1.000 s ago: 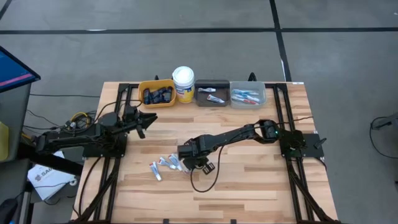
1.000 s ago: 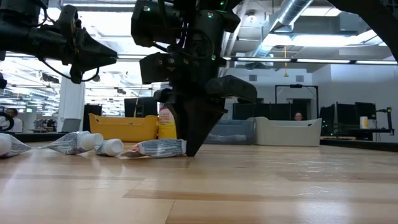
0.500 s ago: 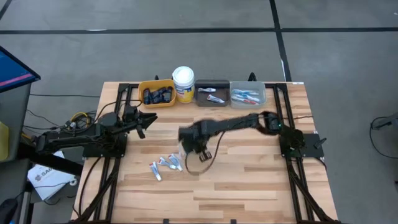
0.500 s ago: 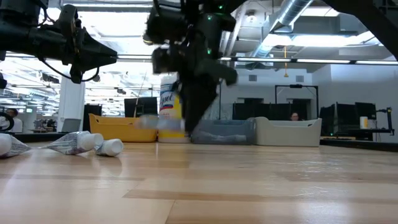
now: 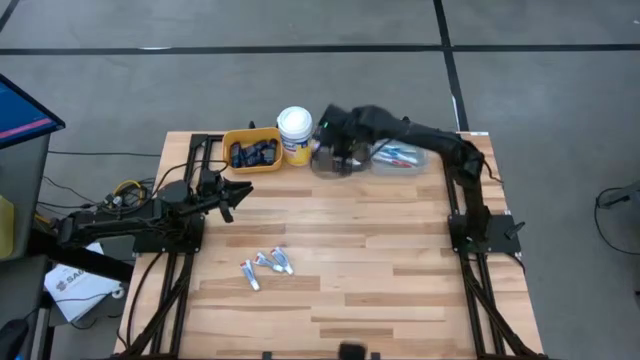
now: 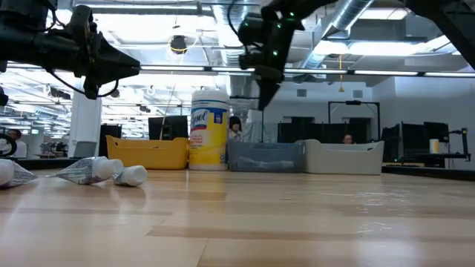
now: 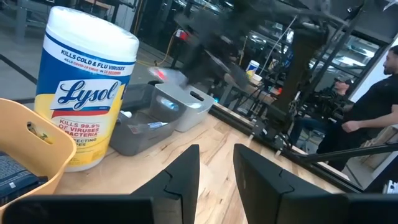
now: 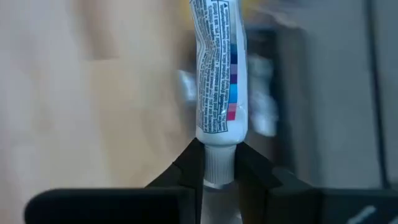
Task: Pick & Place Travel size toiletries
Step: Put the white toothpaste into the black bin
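White tube (image 8: 217,81): gripped at its cap by right jaws.
Dark bin (image 5: 342,162): below; lower before releasing.
Left jaws: parted, idle.

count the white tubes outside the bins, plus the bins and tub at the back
loose white tubes on table: 3
white tube in right arm's fingers: 1
yellow bin, dark bin, grey bin: 3
lysol tub: 1
total: 8
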